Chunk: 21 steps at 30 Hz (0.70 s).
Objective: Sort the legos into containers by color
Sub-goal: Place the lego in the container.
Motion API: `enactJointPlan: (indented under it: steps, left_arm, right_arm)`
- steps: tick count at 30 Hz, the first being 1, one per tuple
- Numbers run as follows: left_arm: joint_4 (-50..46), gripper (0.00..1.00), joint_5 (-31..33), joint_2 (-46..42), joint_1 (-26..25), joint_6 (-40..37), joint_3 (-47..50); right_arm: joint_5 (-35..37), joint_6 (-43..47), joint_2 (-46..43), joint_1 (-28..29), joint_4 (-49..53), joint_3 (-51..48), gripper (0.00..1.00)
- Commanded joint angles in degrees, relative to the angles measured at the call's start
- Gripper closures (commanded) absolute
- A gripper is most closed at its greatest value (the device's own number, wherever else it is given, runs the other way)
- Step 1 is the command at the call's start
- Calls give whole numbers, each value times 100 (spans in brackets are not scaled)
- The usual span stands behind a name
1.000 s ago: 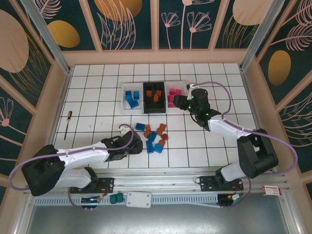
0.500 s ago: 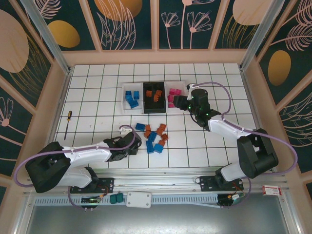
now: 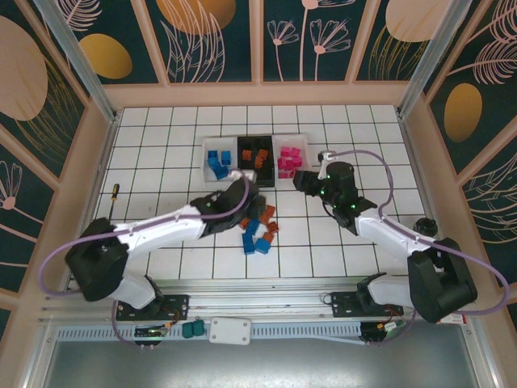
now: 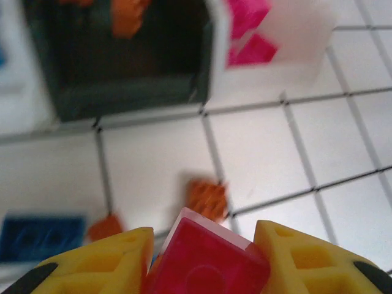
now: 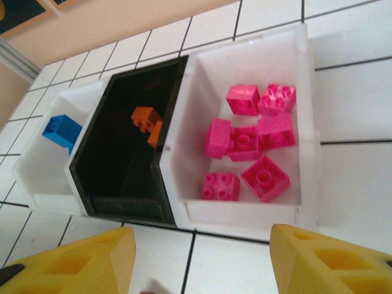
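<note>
Pink brick (image 4: 207, 260) is pinched in the left tool (image 4: 205, 248) above the bench (image 4: 263, 153). The white tray of pink legos (image 4: 294, 37) is seen ahead and to its right. The right tool (image 5: 202, 260), spread, is poised nearer that tray.

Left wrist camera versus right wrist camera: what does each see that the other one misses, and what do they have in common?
Left wrist, not right: the left jaws shut on a pink brick, with a loose orange brick and a blue brick on the tiles beyond. Right wrist, not left: the right jaws standing open, and the right white tray's whole inside with seven pink bricks. Shared: the black tray holding orange bricks, that pink-filled tray, the tiled table.
</note>
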<state>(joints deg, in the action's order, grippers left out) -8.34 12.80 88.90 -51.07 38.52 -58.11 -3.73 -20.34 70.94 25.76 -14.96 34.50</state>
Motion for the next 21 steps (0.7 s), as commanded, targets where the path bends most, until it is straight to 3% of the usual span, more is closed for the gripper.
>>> enactJointPlan:
  steps: [1,8,12,17,21]
  left_arm:
    - [215,67,-377,859,291,-674,-1017]
    - [-551,67,-600,3136,636,-1073,-4004]
    - [-899,65,-629,3948,876,-992,-4992]
    - [-1060,39,-900,4387,950,-875,-5865]
    - [-859,21,-1069,3977,943,-800,-5809]
  right_arm:
    - [-59,-155,-349,40,121,-343,40]
    - [-66,-212,-814,132,459,-725,40]
    - [-137,-190,-976,269,618,-807,40]
    - [-520,-139,-1057,526,618,-966,39]
    - [-794,-43,-853,1138,554,-990,39]
